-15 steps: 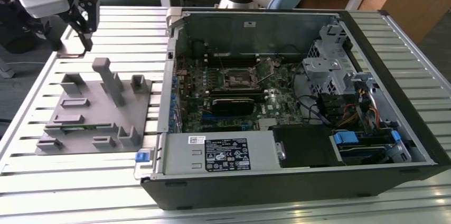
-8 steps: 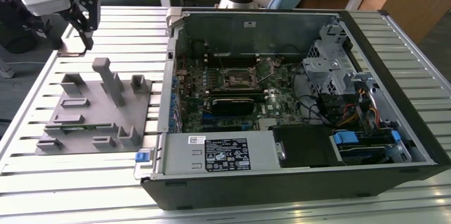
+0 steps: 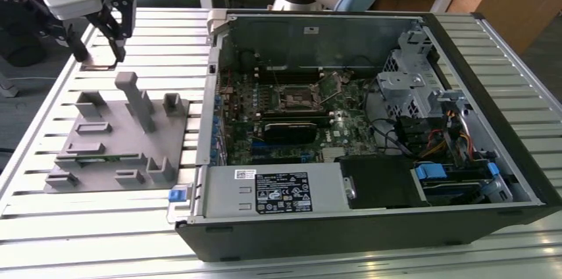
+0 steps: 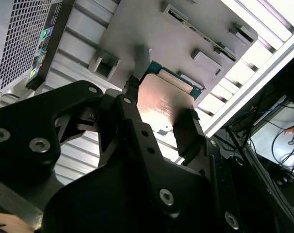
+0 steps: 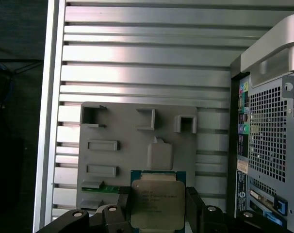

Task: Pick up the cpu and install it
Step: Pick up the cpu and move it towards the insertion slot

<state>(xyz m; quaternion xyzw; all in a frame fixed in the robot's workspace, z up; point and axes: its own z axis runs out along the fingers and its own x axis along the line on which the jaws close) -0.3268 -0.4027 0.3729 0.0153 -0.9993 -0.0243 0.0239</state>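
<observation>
First wrist view shows the small, flat, square, silvery-topped, green-edged cpu (image 5: 156, 206) clamped by opposite edges in the black tool (image 5: 159, 209). It is near the slatted aluminium bench's (image 5: 137, 48) edge, beside the grey plastic fixture plate (image 5: 132, 131). Probably light, stiff and fragile, so grip the edges only.

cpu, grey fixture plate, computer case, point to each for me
cpu (image 5: 156, 203): first wrist view, on its silvery metal top.
grey fixture plate (image 5: 127, 145): first wrist view, on a bare flat patch.
computer case (image 3: 351, 236): exterior view, on its black outer wall.
</observation>
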